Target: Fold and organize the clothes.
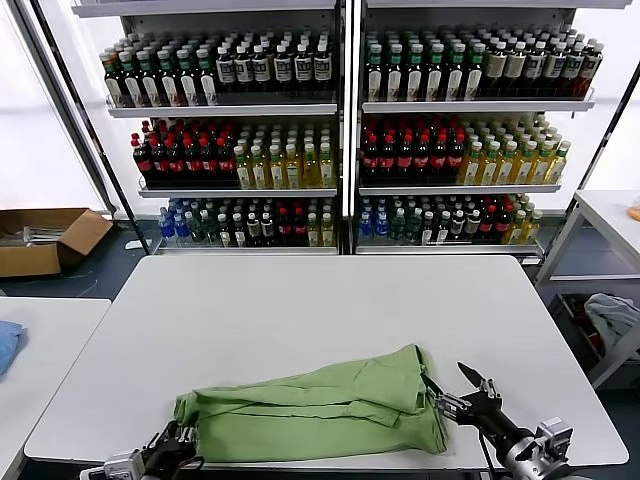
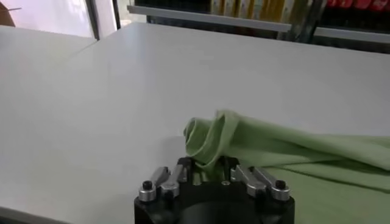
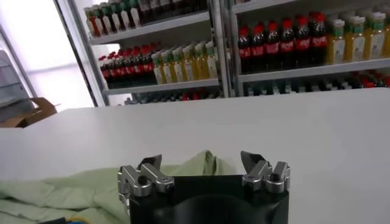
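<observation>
At six o'clock on the desk (image 1: 300,310): green shirt (image 1: 320,412), long axis nine-to-three; my left end effector (image 2: 208,176) pinches its nine-o'clock end, my right end effector (image 1: 452,388) wide.

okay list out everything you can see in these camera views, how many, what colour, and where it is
shirt: one, light green, bunched along the table's near edge
table: one, white, centre
shelving units: two, white, behind the table
bottles: many, dark, red, yellow and green, in rows on the shelves
cardboard box: one, brown, floor at far left
side table: one, white, left, blue cloth on its edge
left gripper: fingers pinching the shirt's left end
right gripper: fingers open, at the shirt's right end
</observation>
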`<action>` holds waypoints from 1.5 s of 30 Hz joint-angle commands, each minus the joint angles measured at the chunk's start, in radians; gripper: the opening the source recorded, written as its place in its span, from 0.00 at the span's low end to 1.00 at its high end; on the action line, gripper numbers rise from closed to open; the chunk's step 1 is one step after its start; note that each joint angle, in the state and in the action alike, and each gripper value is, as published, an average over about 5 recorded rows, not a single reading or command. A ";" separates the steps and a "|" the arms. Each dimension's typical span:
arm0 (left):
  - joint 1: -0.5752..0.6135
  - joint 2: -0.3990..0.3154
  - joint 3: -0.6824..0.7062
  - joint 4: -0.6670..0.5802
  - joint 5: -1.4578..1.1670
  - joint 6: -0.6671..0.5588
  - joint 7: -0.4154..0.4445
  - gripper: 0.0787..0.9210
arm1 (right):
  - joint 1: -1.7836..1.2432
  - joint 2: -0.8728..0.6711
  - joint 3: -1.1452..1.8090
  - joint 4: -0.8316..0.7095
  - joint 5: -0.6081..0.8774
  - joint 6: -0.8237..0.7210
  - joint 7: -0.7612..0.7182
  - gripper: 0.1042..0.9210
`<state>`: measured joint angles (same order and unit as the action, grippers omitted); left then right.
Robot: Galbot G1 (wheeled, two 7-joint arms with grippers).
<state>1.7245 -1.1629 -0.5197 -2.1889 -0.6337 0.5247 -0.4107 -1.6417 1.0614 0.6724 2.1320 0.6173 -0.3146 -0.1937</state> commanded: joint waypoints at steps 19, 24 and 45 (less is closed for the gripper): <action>-0.187 0.244 -0.385 0.166 -0.079 -0.002 0.135 0.02 | 0.026 -0.007 0.000 0.024 0.015 -0.004 0.010 0.88; -0.231 0.362 -0.486 0.305 -0.090 0.000 0.248 0.02 | 0.033 -0.008 -0.003 0.030 0.018 -0.004 0.012 0.88; -0.254 0.320 -0.222 -0.081 -0.112 0.054 0.153 0.02 | -0.006 0.008 0.008 0.068 0.008 -0.002 0.007 0.88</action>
<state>1.4838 -0.8038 -0.9020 -2.0408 -0.7433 0.5603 -0.2102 -1.6328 1.0668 0.6789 2.1945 0.6302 -0.3185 -0.1849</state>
